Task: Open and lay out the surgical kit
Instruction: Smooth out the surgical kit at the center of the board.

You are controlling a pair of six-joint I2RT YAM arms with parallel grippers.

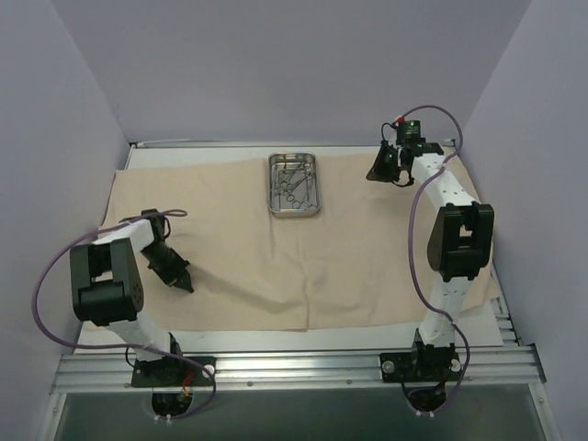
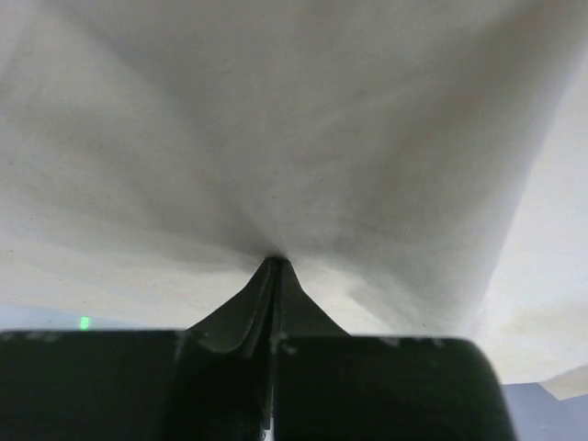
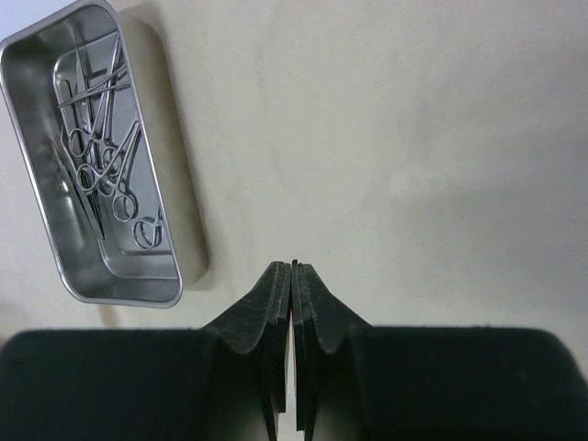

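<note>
Left gripper (image 2: 274, 265) is clamped tight, pinching the beige cloth wrap (image 1: 349, 257) (creases converge at its tips). Right gripper (image 3: 294, 266) is squeezed together on nothing, above the cloth. The wrap is spread across the table (image 1: 367, 336). A shiny steel tray (image 1: 294, 213) sits on it far-centre, with silver ring-handled forceps (image 3: 101, 156) jumbled inside.

Large beige cloth wrap (image 1: 276, 276) lies spread over most of the table (image 1: 367, 337), from the far edge to just short of the near edge. Small shiny rectangular steel tray (image 1: 295, 213) sits on the wrap at far centre, long side running near to far. Thin silver ring-handled forceps (image 1: 294, 186) lie inside the tray, overlapping. Left tool (image 1: 185, 284) meets the wrap at near left, well apart from the tray. Right tool (image 1: 377, 173) is over the wrap, right of the tray.
</note>
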